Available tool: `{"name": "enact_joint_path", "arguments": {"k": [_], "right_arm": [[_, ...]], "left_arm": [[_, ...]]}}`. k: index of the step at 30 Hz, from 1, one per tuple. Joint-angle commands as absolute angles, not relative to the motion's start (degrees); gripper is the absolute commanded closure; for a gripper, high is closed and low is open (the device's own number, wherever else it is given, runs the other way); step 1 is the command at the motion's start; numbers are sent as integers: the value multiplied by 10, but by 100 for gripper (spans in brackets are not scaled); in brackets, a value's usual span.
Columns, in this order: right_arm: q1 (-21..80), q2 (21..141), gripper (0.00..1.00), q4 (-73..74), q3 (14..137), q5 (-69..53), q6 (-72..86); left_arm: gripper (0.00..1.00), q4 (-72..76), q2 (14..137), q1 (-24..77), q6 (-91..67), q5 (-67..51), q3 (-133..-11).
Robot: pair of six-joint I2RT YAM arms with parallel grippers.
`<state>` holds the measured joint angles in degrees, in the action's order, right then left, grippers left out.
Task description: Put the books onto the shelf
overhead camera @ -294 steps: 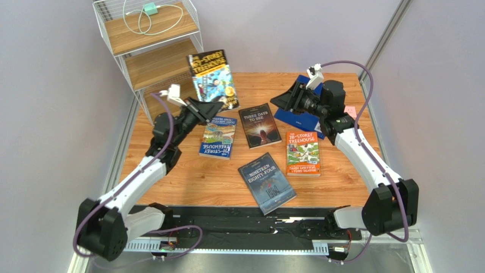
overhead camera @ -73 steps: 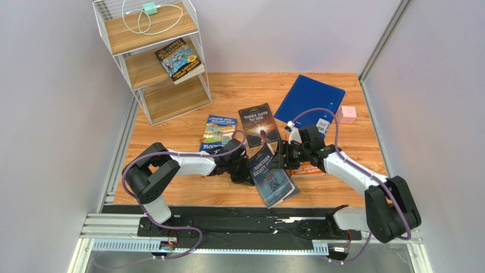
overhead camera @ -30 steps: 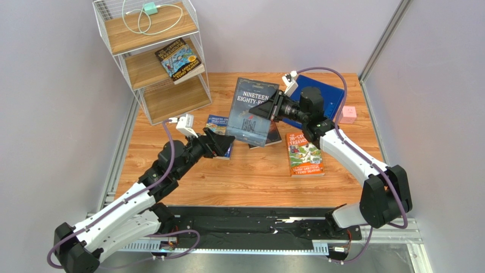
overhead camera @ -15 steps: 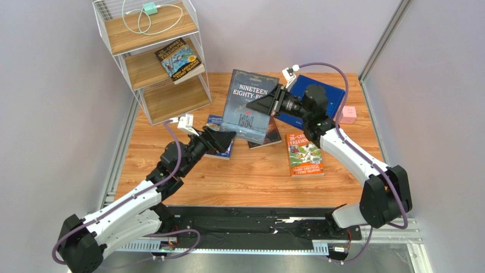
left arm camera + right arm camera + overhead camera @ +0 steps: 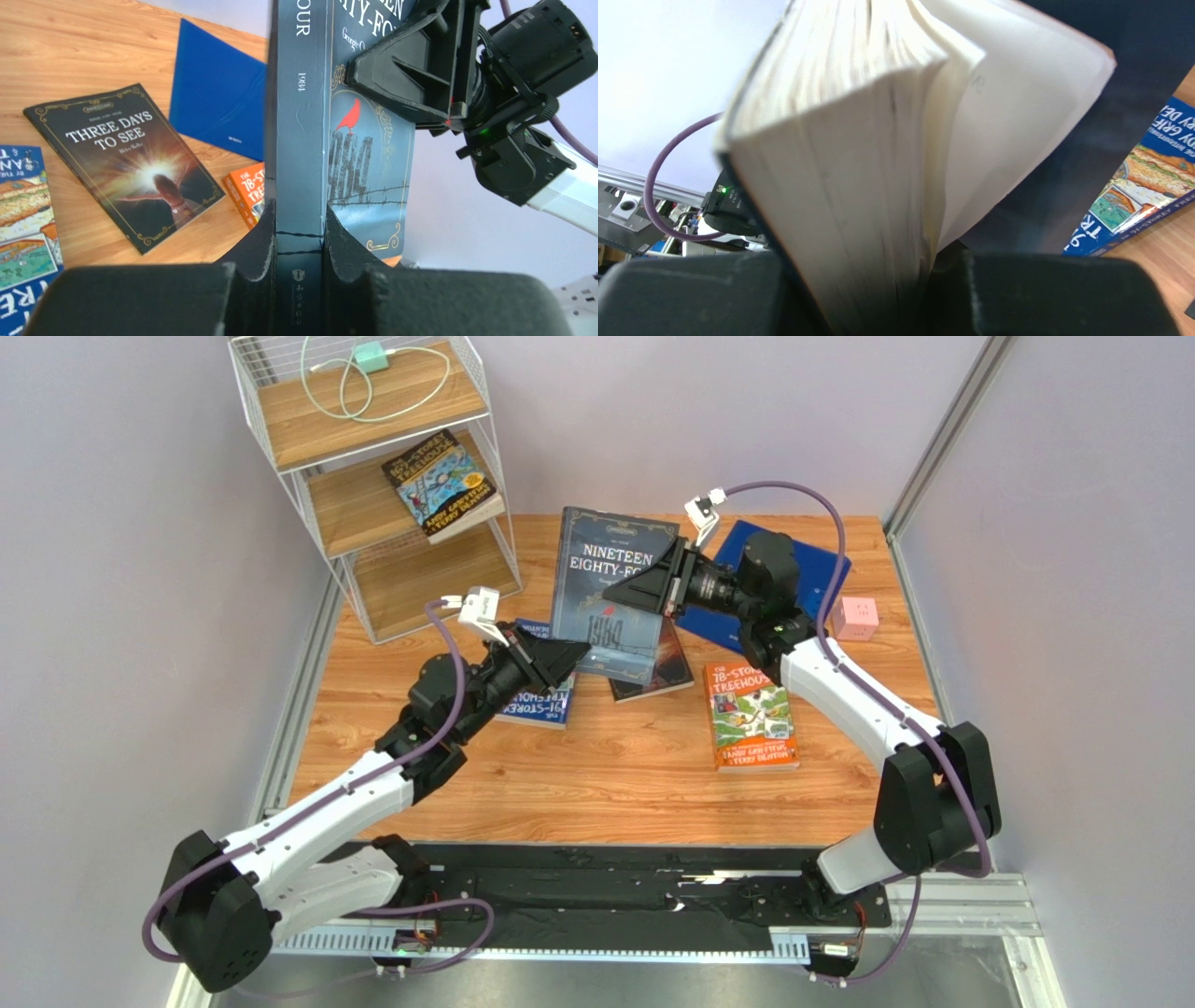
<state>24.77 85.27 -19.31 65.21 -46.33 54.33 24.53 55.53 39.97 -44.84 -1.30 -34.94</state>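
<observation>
Book [image 5: 606, 595] upright, spine inside left tool [image 5: 298, 224], page edge inside right tool [image 5: 652, 585].

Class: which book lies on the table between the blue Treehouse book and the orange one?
Three Days to See, lying flat; the left wrist view shows it best.

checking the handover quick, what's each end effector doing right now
left end effector: closed on the spine of the Nineteen Eighty-Four book, which is up off the table.
right end effector: closed on the same book's page edge.
</observation>
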Motion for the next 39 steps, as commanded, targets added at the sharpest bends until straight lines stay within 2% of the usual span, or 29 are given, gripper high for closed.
{"name": "enact_joint_path", "arguments": {"k": [1,4,6,8,11,15,24,31,39], "right_arm": [[267,836,92,-195,703,-488,527],[267,817,60,-81,732,-434,448],[266,795,50,-11,737,-404,413],[265,770,36,38,730,-357,382],[263,738,26,62,703,-310,360],[260,725,23,62,672,-303,353],[260,728,22,53,629,-314,350],[260,735,22,48,615,-317,351],[261,743,22,46,613,-323,351]], "left_arm": [[100,239,587,398,-428,-57,-396],[100,217,587,390,-440,-41,-404],[100,193,578,376,-453,-36,-406],[100,183,570,339,-475,-49,-403],[100,227,553,273,-521,-98,-369],[100,336,528,173,-589,-152,-308],[100,348,479,44,-646,-209,-287],[100,337,501,24,-641,-282,-335],[100,384,512,15,-674,-307,-355]]}}
